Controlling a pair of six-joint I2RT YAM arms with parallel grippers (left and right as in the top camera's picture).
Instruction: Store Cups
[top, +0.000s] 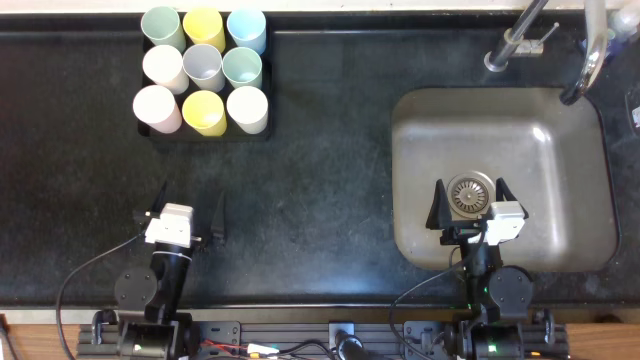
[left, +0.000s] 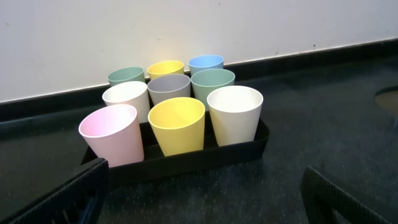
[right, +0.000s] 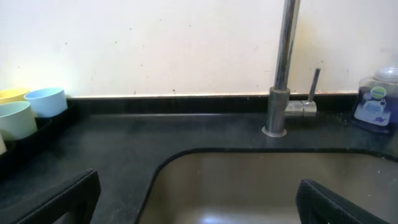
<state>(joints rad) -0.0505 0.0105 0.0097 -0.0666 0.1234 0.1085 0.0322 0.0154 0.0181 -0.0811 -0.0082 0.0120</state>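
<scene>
Already in the tray: nine cups (top: 204, 70) stand upright, mouths up, in three rows of three.
Tray (left: 186, 163): black and low-walled, at the far left of the countertop (top: 320, 180), close to the white wall (right: 155, 43).
Near row: pink cup (left: 112, 134) at the left, yellow cup (left: 177, 124) in the middle, white cup (left: 234, 115) at the right.
Middle row: a white cup, grey cup (left: 169, 89) in the centre, then a green one.
Far row: green, yellow, and blue cup (left: 206, 62) at the right.
Left gripper (top: 190, 205): over bare countertop, nearer than the tray and well apart from it; fingers spread wide, nothing between them.
Right gripper (top: 471, 190): over the steel sink (top: 400, 110) at the right side, above its drain; fingers spread, holding nothing.
Faucet (right: 283, 68): on the far edge of the sink.
Soap bottle (right: 377, 99): blue, at the far right, beside the faucet.
</scene>
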